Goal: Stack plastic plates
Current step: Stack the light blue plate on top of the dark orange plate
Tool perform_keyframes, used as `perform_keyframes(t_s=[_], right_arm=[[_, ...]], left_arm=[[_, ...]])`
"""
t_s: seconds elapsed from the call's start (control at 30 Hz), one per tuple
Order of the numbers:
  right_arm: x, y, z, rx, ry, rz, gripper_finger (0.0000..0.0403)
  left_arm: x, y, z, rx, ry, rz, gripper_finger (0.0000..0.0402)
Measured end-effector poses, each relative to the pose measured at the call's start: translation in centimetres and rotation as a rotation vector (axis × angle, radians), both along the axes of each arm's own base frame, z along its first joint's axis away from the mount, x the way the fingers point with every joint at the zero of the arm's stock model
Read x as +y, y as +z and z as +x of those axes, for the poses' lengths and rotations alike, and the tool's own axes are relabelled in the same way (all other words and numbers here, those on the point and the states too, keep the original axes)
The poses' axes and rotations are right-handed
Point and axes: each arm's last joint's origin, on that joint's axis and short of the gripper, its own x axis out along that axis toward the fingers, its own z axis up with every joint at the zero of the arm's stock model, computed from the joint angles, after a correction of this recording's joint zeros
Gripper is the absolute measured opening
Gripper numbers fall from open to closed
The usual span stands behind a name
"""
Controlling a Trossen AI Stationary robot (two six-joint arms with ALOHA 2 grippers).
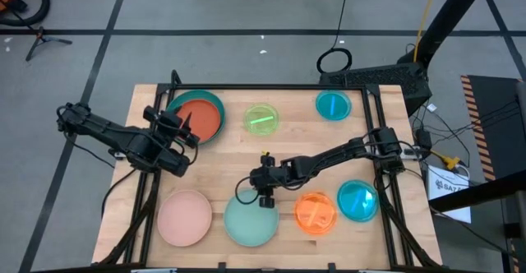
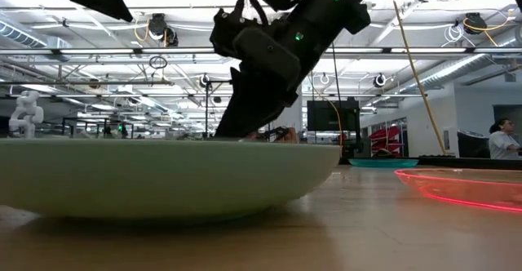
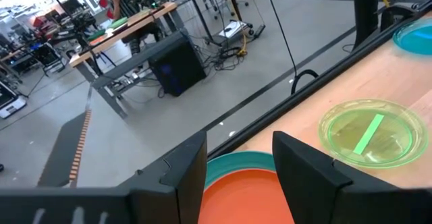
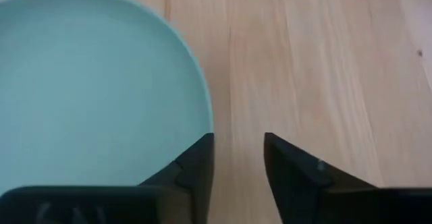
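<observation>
The mint plate (image 1: 251,221) (image 2: 163,177) (image 4: 94,82) lies flat near the table's near edge. My right gripper (image 1: 265,194) (image 4: 237,150) is open, pointing down at its far rim, with bare wood between the fingers. The red-orange plate (image 1: 200,118) (image 3: 243,197) sits in the teal plate (image 1: 215,102) (image 3: 236,160) at the far left. My left gripper (image 1: 185,133) (image 3: 239,163) hovers open over them. The pink plate (image 1: 185,217), lime plate (image 1: 261,119) (image 3: 368,133), orange plate (image 1: 316,213) and two blue plates (image 1: 333,104) (image 1: 357,201) each lie apart. No dark green plate shows. My right gripper has one finger (image 4: 199,160) standing at the mint plate's far rim (image 4: 206,126), coming from above. I cannot tell whether that finger touches the rim. The plate lies flat on the table.
A black frame rail (image 1: 271,86) runs along the table's far edge and both sides. Bare wood (image 1: 222,162) lies between the two arms in the table's middle. A person (image 2: 497,136) stands in the room far beyond the table.
</observation>
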Motion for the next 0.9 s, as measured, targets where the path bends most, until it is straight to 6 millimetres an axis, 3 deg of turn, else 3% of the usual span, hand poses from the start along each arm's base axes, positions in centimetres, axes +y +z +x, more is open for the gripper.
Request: perform_keyframes(t_s=[0.23,0.47,0.73,0.9], right_arm=[[0.0,0.1,0.1,-0.006,-0.023,0.036,0.0212],[-0.1,-0.4,-0.5,0.092,-0.092,0.159,0.0224],[-0.1,-2.6,-0.1,0.140,-0.118,0.227,0.0173],[-0.5,-3.1,0.1,0.147,-0.116,0.237,0.0104]], left_arm=[[0.0,0.0,0.0,0.002,-0.001,0.001,0.0175],[0.0,0.0,0.0,0.003,-0.002,0.000,0.0175],[0.0,0.0,0.0,-0.003,-0.001,-0.004,0.0175],[0.0,0.0,0.0,-0.005,0.000,-0.006,0.0175]])
